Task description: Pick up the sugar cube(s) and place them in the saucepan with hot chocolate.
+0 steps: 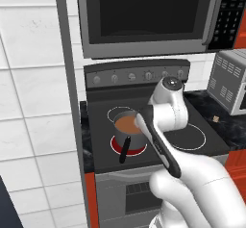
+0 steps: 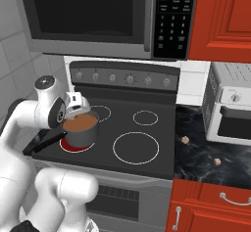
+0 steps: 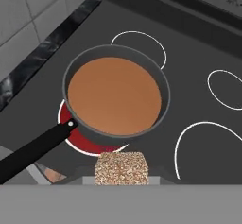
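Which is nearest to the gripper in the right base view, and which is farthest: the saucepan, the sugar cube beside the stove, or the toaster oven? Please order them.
From the gripper, shut on a sugar cube:
1. Saucepan, directly below it on the red burner.
2. Sugar cube on the dark counter, right of the stove.
3. Toaster oven, at the far right.

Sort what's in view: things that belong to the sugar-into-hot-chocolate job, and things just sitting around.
Job:
claw, shut on a sugar cube
saucepan
hot chocolate
two more cubes on the counter

Just there:
microwave
toaster oven
stove knobs
spare burners
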Available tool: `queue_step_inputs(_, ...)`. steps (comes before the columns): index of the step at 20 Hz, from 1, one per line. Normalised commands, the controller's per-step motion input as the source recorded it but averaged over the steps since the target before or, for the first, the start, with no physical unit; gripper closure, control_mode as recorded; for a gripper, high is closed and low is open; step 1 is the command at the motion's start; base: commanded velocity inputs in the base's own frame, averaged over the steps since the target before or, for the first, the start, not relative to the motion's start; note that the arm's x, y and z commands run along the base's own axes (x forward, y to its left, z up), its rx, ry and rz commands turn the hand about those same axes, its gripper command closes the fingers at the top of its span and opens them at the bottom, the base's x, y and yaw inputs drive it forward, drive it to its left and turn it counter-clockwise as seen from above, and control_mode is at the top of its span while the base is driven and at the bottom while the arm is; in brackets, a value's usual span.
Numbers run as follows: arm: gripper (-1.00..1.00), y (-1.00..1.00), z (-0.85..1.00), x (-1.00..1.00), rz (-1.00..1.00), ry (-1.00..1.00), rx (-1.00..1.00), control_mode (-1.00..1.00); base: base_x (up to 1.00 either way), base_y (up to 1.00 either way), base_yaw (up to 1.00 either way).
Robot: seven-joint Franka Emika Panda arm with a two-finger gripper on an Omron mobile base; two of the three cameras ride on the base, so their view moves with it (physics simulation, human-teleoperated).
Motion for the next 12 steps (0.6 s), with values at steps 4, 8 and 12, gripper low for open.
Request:
queue_step_inputs(4,1.0,0.12,-0.01,0.13,0.0,0.04,-0.04,-1.0,0.0,0.0,0.0)
queue_step_inputs(8,1.0,0.0,-0.14,0.03,0.0,0.1,-0.01,-1.0,0.0,0.0,0.0)
queue_step_inputs(12,1.0,-0.12,-0.16,0.06,0.0,0.11,0.0,-1.0,0.0,0.0,0.0)
